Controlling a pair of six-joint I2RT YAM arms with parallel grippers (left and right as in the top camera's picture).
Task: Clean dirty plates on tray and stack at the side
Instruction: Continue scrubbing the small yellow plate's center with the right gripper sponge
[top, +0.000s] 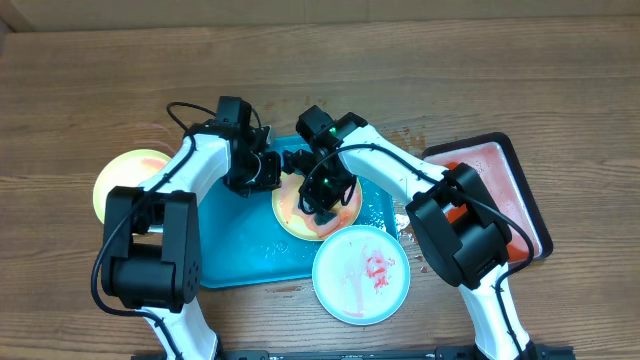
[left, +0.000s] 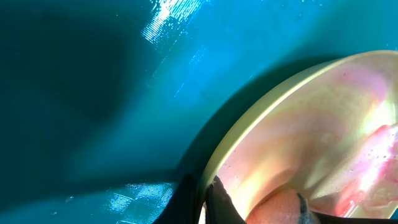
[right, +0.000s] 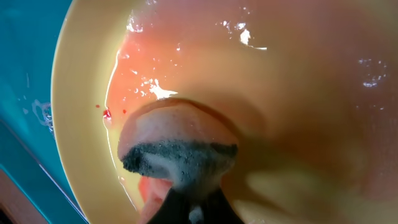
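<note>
Slippage is the chief risk here. A yellow-green round plastic plate (top: 292, 218) lies on the large turquoise rectangular plastic tray (top: 235, 250) and is pinched at its rim by the left gripper (left: 208, 198), whose jaws are pressed together on the thin edge. A pink-stained sponge with a dark grey scouring face (right: 177, 155) is clamped in the right gripper (right: 186, 208) and pressed against the plate's wet, orange-smeared bowl. If the scrub is driven hard toward the rim, the plate could be levered out of that narrow pinch or skated across the wet tray. Diluted sauce could also be pushed over the edge. A pale blue-white round plastic plate (top: 360, 275), smeared red, overhangs the tray's corner just beside the first plate and could be knocked if that plate slides.
</note>
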